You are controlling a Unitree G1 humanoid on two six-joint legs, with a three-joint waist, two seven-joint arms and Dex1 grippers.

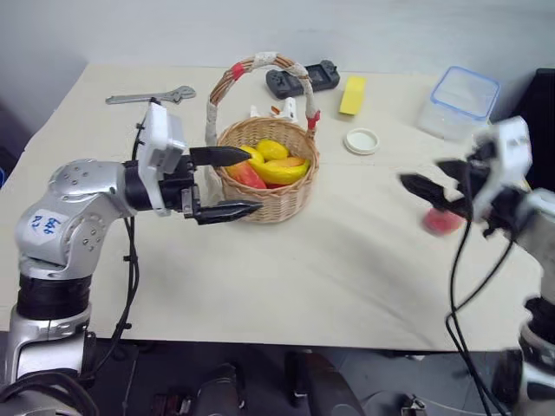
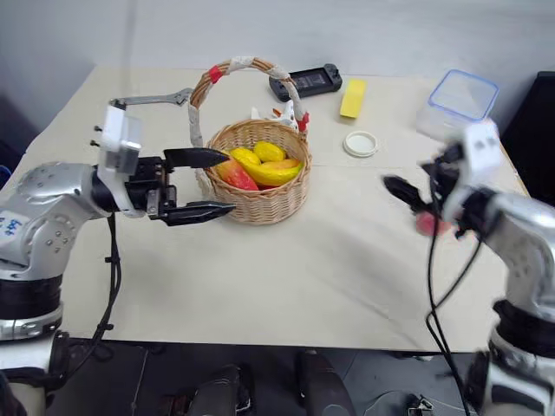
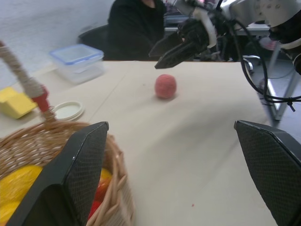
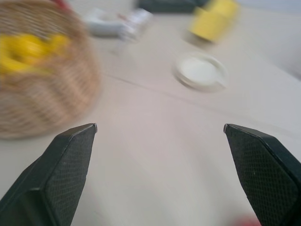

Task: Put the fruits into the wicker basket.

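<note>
**On the bench: fruits in the basket, the peach out by the right arm**

At mid-bench stands the wicker basket (image 1: 267, 178), upright, its taped handle arching over it. Inside lie the banana (image 1: 279, 172) and the mango (image 1: 249, 176), touching each other, with another yellow fruit (image 1: 272, 149) behind them. The peach (image 3: 165, 86) is not in the basket: it rests on the bare bench well to the right, apart from everything else.

The left gripper (image 1: 232, 182) points sideways at the basket's near-left wall, its jaws spread wide and holding nothing; the upper finger reaches over the rim and the lower finger is in the air clear of the basket, though whether the upper one truly touches cannot be told. The right gripper (image 1: 425, 192) hovers just above the peach with its jaws wide apart and empty; in the left wrist view there is a clear gap between its fingertips (image 3: 162, 60) and the fruit.

Behind the basket, toward the far edge, lie a wrench (image 1: 149, 97), a black device (image 1: 302, 80), a yellow sponge (image 1: 352, 94) and some small white pieces (image 1: 282, 109). A white round lid (image 1: 362, 140) sits to the basket's right. At the far right corner stands a clear blue-rimmed box (image 1: 460, 101), closed; its contents cannot be made out. A person in dark clothing (image 3: 136, 28) sits beyond the bench.
</note>
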